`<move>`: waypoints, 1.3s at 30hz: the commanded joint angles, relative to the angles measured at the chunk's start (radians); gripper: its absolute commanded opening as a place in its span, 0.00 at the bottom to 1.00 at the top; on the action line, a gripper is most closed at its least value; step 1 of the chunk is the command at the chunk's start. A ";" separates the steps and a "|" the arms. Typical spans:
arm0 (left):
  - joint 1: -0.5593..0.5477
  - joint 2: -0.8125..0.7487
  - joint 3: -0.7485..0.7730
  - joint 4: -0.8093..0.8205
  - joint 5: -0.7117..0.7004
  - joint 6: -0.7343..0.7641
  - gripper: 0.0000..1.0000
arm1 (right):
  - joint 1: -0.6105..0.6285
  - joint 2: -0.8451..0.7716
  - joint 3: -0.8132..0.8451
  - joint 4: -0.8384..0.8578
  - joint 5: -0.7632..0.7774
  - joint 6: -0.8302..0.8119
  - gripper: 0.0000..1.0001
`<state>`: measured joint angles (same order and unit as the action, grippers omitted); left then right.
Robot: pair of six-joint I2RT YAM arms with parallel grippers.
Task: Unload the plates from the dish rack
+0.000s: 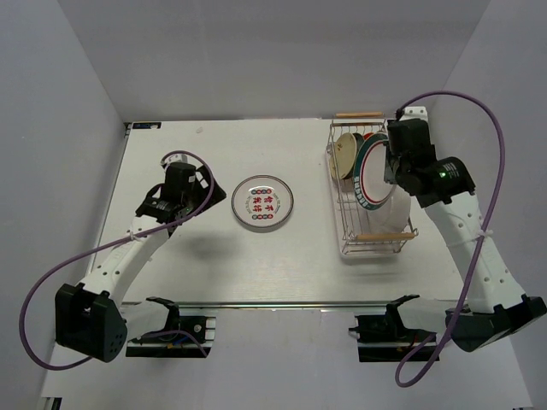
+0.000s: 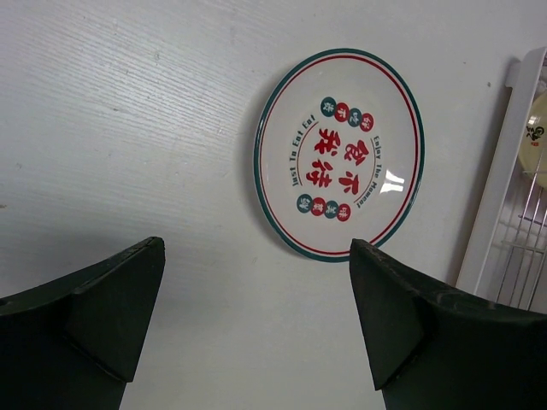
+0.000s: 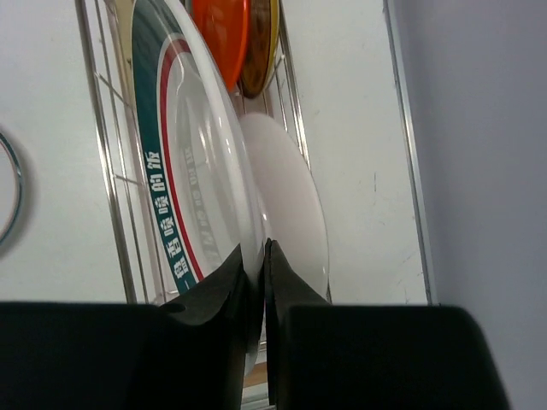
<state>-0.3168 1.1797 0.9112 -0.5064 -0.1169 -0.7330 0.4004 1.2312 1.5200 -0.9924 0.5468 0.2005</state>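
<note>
The dish rack [image 1: 344,232] stands at the right of the table with several plates upright in it. My right gripper [image 1: 391,167] reaches into it from above. In the right wrist view this gripper [image 3: 255,256] is shut on the rim of a white plate with a teal and red band [image 3: 184,171]. A plain white plate [image 3: 295,196] leans just behind it, with a red-orange plate [image 3: 220,38] and a yellow-brown one [image 3: 261,43] further back. A cream plate [image 1: 346,154] stands at the rack's far end. My left gripper [image 2: 256,316] hangs open over bare table.
A white plate with a green and red rim and red characters [image 1: 263,203] lies flat mid-table, just beyond my left gripper [image 1: 209,191] and also in the left wrist view [image 2: 339,154]. The rack's wooden handles [image 1: 386,237] sit at its near and far ends. Grey walls enclose the table.
</note>
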 commanded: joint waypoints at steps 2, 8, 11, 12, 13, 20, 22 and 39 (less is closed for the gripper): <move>0.002 -0.031 0.008 -0.015 -0.012 0.006 0.98 | 0.002 -0.016 0.107 0.037 0.038 -0.024 0.00; 0.002 -0.040 0.026 0.023 0.078 0.059 0.98 | -0.002 -0.029 0.138 0.119 -0.033 -0.052 0.00; 0.002 -0.051 0.037 0.058 0.196 0.107 0.98 | 0.000 -0.038 0.115 0.193 -0.174 -0.065 0.00; 0.002 -0.052 0.038 0.069 0.229 0.118 0.98 | -0.002 -0.038 0.106 0.211 -0.276 -0.067 0.00; 0.002 -0.058 0.038 0.081 0.297 0.125 0.98 | 0.002 -0.038 0.077 0.228 -0.330 -0.064 0.00; 0.002 -0.058 0.008 0.254 0.634 0.147 0.98 | -0.003 -0.032 -0.127 0.473 -0.865 0.042 0.00; 0.002 -0.054 0.000 0.291 0.703 0.142 0.98 | -0.003 -0.019 -0.173 0.521 -0.932 0.079 0.00; 0.002 0.000 -0.078 0.465 0.885 0.084 0.36 | -0.003 0.056 -0.368 0.810 -1.252 0.304 0.00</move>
<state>-0.3164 1.1915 0.8421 -0.0933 0.7219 -0.6514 0.3996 1.2865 1.1484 -0.2882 -0.6399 0.4480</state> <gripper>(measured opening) 0.406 0.125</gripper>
